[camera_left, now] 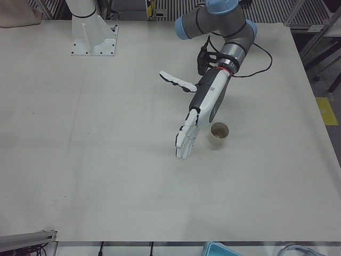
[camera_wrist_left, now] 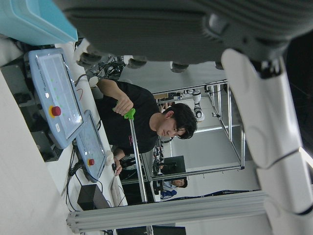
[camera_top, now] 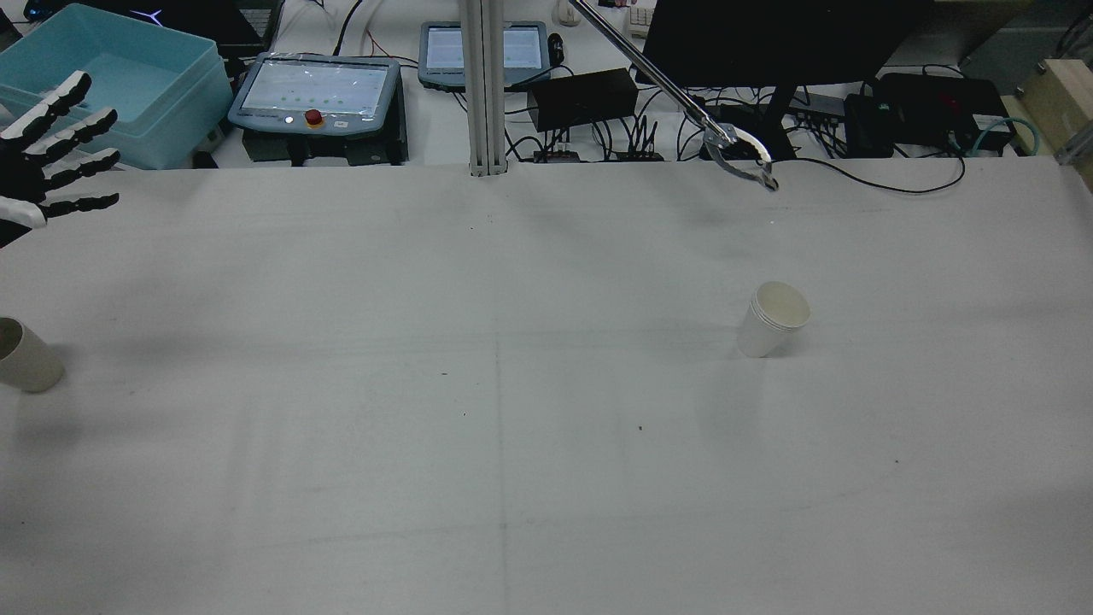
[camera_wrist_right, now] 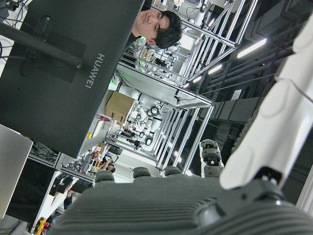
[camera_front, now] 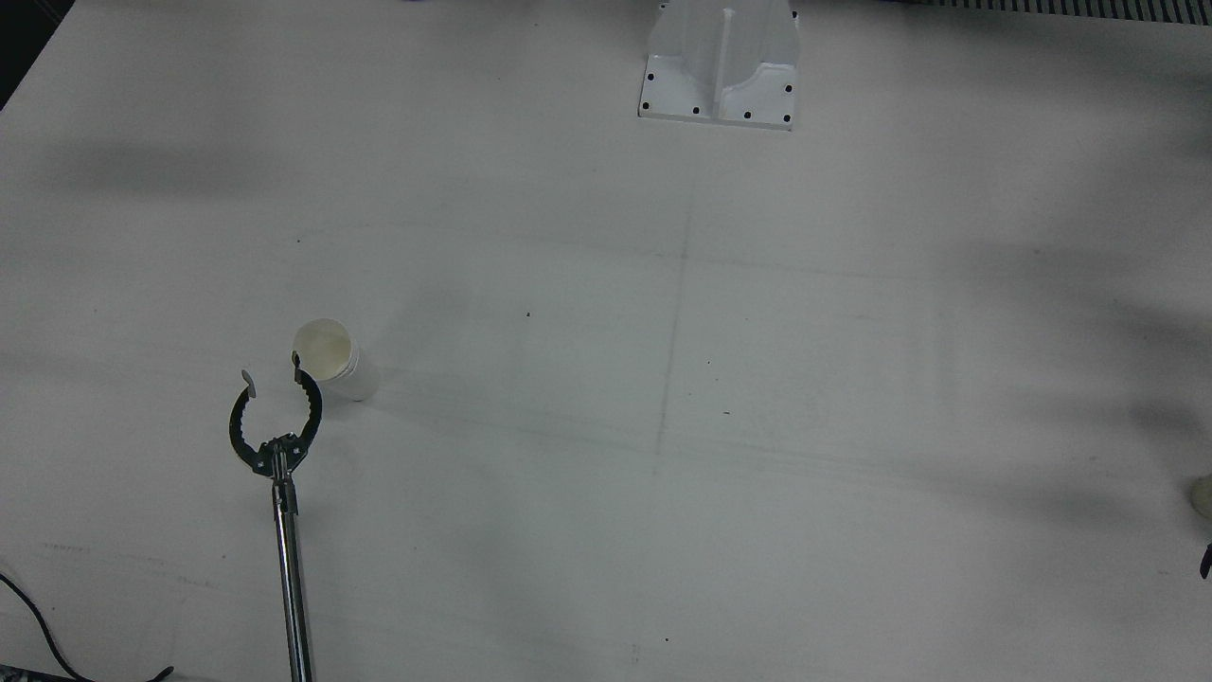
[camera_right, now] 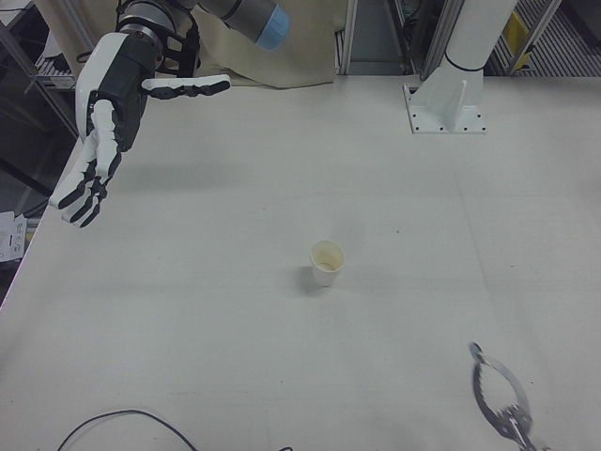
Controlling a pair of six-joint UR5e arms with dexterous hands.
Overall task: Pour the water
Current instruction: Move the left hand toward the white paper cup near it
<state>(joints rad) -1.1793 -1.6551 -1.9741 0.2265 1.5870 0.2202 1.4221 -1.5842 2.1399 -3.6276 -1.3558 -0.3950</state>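
Two paper cups stand upright on the table (camera_top: 512, 478), well apart. The left hand (camera_left: 193, 124) hovers flat-fingered and empty just beside one cup (camera_left: 219, 134). The right hand (camera_right: 103, 132), spread and empty too, hangs far from the other cup (camera_right: 327, 262), near a reacher claw (camera_front: 275, 421).

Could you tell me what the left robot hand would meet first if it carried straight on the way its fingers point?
Probably just the bare table: the left robot hand is open, angled down past the paper cup beside it, though depth is uncertain.
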